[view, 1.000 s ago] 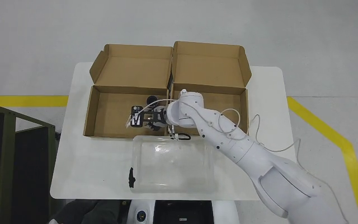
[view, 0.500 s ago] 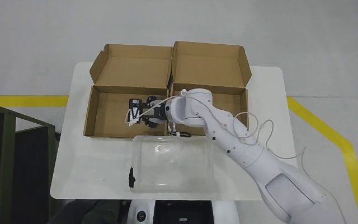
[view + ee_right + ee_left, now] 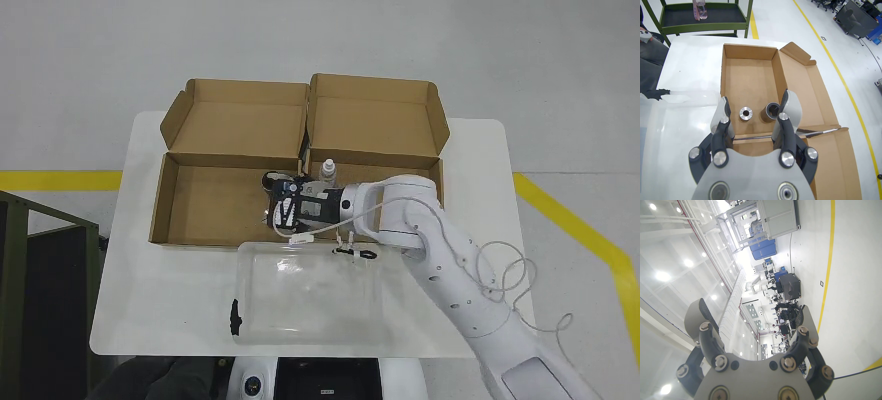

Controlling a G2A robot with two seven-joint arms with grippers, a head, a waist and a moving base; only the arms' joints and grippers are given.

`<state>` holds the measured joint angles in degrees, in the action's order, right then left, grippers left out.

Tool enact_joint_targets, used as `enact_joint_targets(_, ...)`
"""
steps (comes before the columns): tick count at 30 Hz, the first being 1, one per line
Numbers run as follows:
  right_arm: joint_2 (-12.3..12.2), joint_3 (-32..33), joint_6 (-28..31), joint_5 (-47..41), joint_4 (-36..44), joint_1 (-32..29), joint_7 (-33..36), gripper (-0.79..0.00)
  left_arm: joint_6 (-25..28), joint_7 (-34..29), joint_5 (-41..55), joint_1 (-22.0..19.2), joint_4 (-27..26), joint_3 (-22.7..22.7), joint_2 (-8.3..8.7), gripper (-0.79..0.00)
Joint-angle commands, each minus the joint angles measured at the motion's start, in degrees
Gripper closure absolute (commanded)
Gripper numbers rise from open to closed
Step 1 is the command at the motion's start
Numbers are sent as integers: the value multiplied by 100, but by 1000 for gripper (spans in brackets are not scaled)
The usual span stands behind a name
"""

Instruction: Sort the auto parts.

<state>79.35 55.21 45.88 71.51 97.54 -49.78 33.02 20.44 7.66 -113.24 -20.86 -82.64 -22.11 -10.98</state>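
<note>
At the near edge of the white counter (image 3: 130,290) sits a clear bin (image 3: 310,295), with a black clip (image 3: 234,318) on its near left corner. Just beyond the bin's far wall, the right arm stretches leftward across the counter. The right end effector (image 3: 278,205) is over the right end of the left box (image 3: 200,205), an open cardboard carton with its lid folded back to the far side. Its fingers are spread apart with nothing between them. The right wrist view shows two parts below them, standing side by side on the box floor close to the right wall. One is a bright metal ring (image 3: 745,113) with a round bore. Just beyond it, on the far side, is a darker sleeve (image 3: 770,114) with a black inner lining. The two are near each other but apart. The ring lies in the open gap between the fingers. The far finger overlaps the sleeve's edge in that view, and whether it touches cannot be told. The right box (image 3: 375,120) stands against the left box's right wall, also open with its lid tipped to the far side, and the arm crosses over its near part. The left end effector (image 3: 752,306) points roughly level out across the hall, its fingers apart and holding nothing. A green cart (image 3: 702,19) stands on the floor left of the counter.
</note>
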Motion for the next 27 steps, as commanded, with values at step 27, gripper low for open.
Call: enact_joint_targets(27,-712,3206,22,428,1571,-3062,-1569,-566,0,0,0,0,0,0,0,-785)
